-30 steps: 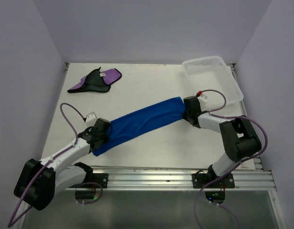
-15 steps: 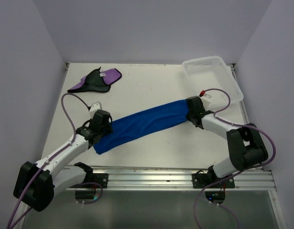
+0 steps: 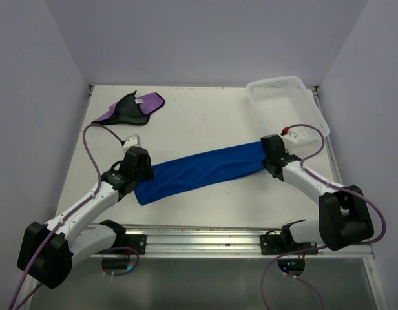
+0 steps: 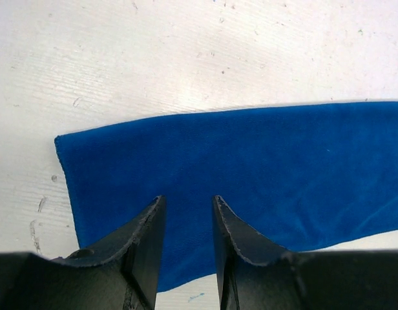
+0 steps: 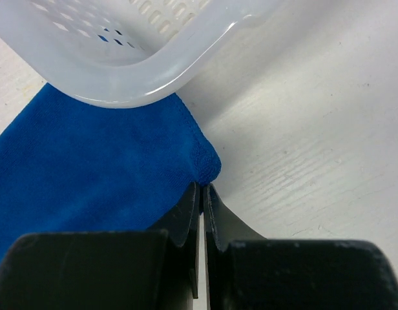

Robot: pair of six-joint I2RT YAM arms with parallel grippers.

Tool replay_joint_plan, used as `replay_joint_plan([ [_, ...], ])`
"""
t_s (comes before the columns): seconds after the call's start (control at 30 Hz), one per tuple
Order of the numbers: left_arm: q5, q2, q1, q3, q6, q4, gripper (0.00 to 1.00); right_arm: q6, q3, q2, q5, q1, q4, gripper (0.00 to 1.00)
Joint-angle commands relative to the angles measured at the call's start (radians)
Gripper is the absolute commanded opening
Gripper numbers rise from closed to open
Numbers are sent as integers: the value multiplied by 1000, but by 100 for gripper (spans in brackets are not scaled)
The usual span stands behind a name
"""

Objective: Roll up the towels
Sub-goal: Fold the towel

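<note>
The blue towel [image 3: 199, 169] lies stretched in a long band across the table, from my left gripper to my right one. My left gripper [image 3: 138, 169] is open just above the towel's left end, and the cloth [image 4: 251, 161] lies flat between and under the fingers [image 4: 147, 239]. My right gripper [image 3: 269, 157] is shut on the right corner of the blue towel [image 5: 89, 161], and the corner bulges out past the fingertips [image 5: 215, 223]. The purple towel [image 3: 131, 108], black side and white tag showing, lies crumpled at the far left.
A white mesh basket [image 3: 274, 82] stands at the far right; its rim [image 5: 141, 71] is close above the right gripper and overhangs the towel's edge. A metal rail [image 3: 251, 240] runs along the near edge.
The right gripper has moved right and nearer, drawing the blue towel with it. The towel lies straighter. The left gripper has moved away from the front edge and now stands over the towel's left end.
</note>
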Motion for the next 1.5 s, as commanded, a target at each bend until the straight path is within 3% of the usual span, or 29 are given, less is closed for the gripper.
replay_joint_plan([
  [0.0,28,-32,2,14,18,25,38,-33,-11,-42,-5,-7,19,0],
  [0.23,80,-93,-3,-125,-47,51,38,-139,-21,-38,-128,-5,120,0],
  [0.53,57,-119,-4,-133,-56,27,38,-214,-60,-77,-256,28,240,0],
  [1.47,60,-182,-4,-245,-170,-7,38,-240,221,104,-255,393,173,0],
])
